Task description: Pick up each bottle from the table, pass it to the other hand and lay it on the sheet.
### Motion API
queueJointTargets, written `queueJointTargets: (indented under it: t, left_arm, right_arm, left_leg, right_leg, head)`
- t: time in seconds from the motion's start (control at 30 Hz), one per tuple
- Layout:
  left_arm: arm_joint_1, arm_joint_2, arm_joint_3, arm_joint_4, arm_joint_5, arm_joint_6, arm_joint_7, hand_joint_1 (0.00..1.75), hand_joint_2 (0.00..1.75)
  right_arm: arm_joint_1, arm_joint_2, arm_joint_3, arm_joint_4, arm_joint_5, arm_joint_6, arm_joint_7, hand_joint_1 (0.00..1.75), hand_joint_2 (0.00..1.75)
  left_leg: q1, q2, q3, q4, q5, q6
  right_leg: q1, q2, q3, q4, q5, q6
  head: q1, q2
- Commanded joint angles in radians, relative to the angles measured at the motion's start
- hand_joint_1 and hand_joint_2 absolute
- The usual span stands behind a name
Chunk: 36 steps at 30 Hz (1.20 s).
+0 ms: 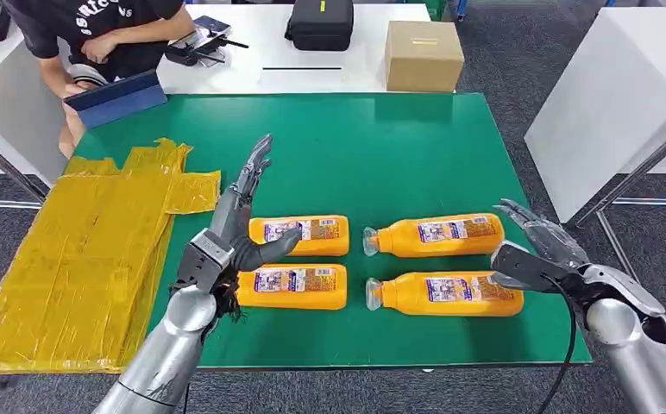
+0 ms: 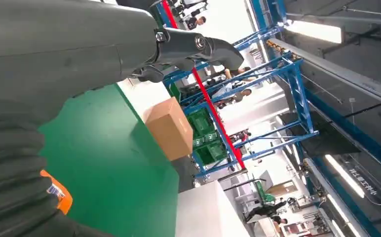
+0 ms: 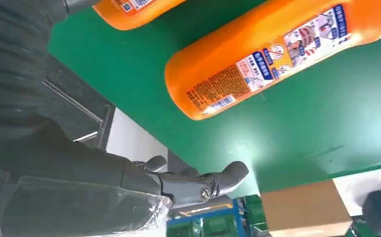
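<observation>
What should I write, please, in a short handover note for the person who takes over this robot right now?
Left hand: open, holds nothing, raised over the left pair of bottles.
Right hand: open, holds nothing, beside the bases of the right pair.
Four orange bottles lie on the green table: upper left, lower left, upper right, lower right.
Yellow sheet, at the table's left, has no bottle on it.
Done: nothing. Left: pick, pass and lay all four.
</observation>
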Motion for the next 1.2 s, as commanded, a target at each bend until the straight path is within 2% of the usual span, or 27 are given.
queueJointTargets:
  t: [0.03,0.13,0.2,0.3,0.37,0.77,0.87,0.97,1.0,1.07,1.1,1.2]
  left_arm:
    - [-0.01,0.025,0.016,0.03,0.002,0.002,0.007,0.0,1.75]
    - [-0.013,0.019,0.027,0.029,-0.005,0.0,0.009,0.0,1.75]
    - [-0.015,0.016,0.03,0.031,-0.007,-0.001,0.01,0.0,1.75]
    - [-0.015,0.016,0.03,0.031,-0.007,-0.001,0.01,0.0,1.75]
    - [-0.014,0.016,0.03,0.032,-0.007,-0.001,0.01,0.0,1.75]
    - [-0.014,0.016,0.03,0.032,-0.007,-0.001,0.01,0.0,1.75]
    - [-0.017,0.024,0.029,0.047,-0.007,-0.003,0.01,0.0,1.75]
    - [-0.019,0.022,0.036,0.058,-0.005,0.0,0.008,0.0,1.75]
    - [-0.02,0.018,0.039,0.057,-0.005,-0.001,0.007,0.0,1.75]
    - [-0.02,0.014,0.041,0.055,-0.005,-0.002,0.008,0.0,1.75]
    - [-0.021,0.015,0.041,0.055,-0.004,-0.003,0.008,0.0,1.75]
    - [-0.019,0.015,0.051,0.05,-0.009,0.017,0.008,0.0,1.75]
  right_arm:
    - [0.026,0.056,0.054,-0.17,0.002,-0.109,0.008,0.0,1.75]
    - [0.121,0.074,0.046,-0.313,0.028,-0.161,0.031,0.0,1.75]
    - [0.146,0.072,0.046,-0.334,0.032,-0.169,0.036,0.0,1.75]
    - [0.146,0.068,0.043,-0.33,0.032,-0.168,0.036,0.0,1.75]
    - [0.135,0.07,0.042,-0.316,0.032,-0.168,0.035,0.0,1.75]
    - [0.135,0.07,0.042,-0.316,0.032,-0.168,0.035,0.0,1.75]
    - [0.184,0.11,0.053,-0.353,0.089,-0.19,0.027,0.0,1.75]
    - [0.168,0.152,0.101,-0.351,0.14,-0.207,0.047,0.0,1.75]
    - [0.156,0.144,0.123,-0.348,0.156,-0.209,0.061,0.0,1.75]
    - [0.161,0.126,0.134,-0.348,0.159,-0.209,0.072,0.0,1.75]
    - [0.167,0.121,0.136,-0.345,0.177,-0.219,0.092,0.0,1.75]
    - [0.17,0.12,0.138,-0.331,0.194,-0.229,0.107,0.0,1.75]
  left_leg:
    - [0.0,0.004,0.007,-0.001,-0.003,-0.004]
    - [0.0,0.002,0.004,-0.001,-0.002,-0.003]
    - [0.001,-0.001,0.004,-0.002,-0.001,-0.003]
    - [0.001,-0.001,0.008,-0.001,-0.003,-0.004]
    - [0.0,0.0,0.003,-0.001,-0.001,-0.002]
    - [-0.001,0.001,0.005,-0.001,-0.002,-0.003]
    - [0.0,0.001,0.007,-0.001,-0.002,-0.003]
    - [0.0,0.001,0.006,-0.002,-0.001,-0.003]
    - [0.0,0.002,0.008,-0.002,-0.003,-0.004]
    - [0.001,0.002,0.003,-0.001,-0.001,-0.002]
    - [0.001,0.004,0.007,-0.001,-0.003,-0.004]
    - [0.001,0.002,0.006,-0.001,-0.002,-0.003]
  right_leg:
    - [0.0,0.003,0.006,-0.001,-0.002,-0.002]
    - [0.0,0.001,0.003,-0.001,-0.001,-0.001]
    - [0.0,-0.001,0.004,-0.001,-0.002,-0.002]
    - [0.001,-0.002,0.007,-0.001,-0.004,-0.002]
    - [0.0,0.0,0.002,-0.001,-0.001,-0.001]
    - [0.0,0.0,0.003,-0.001,-0.001,-0.001]
    - [0.001,-0.001,0.005,-0.001,-0.002,-0.001]
    - [0.001,0.0,0.004,-0.002,-0.001,-0.001]
    - [0.001,0.001,0.006,-0.002,-0.002,-0.002]
    - [0.001,0.001,0.002,-0.001,0.0,-0.001]
    - [0.001,0.003,0.005,-0.001,-0.002,-0.002]
    - [0.0,0.0,0.004,-0.001,-0.002,-0.001]
  head:
    - [0.0,0.0]
    - [0.0,0.0]
    - [0.0,0.0]
    - [0.0,0.0]
    - [0.0,0.0]
    - [0.0,0.0]
    - [0.0,0.0]
    - [0.0,0.0]
    - [0.0,0.0]
    - [0.0,0.0]
    - [0.0,0.0]
    - [0.0,0.0]
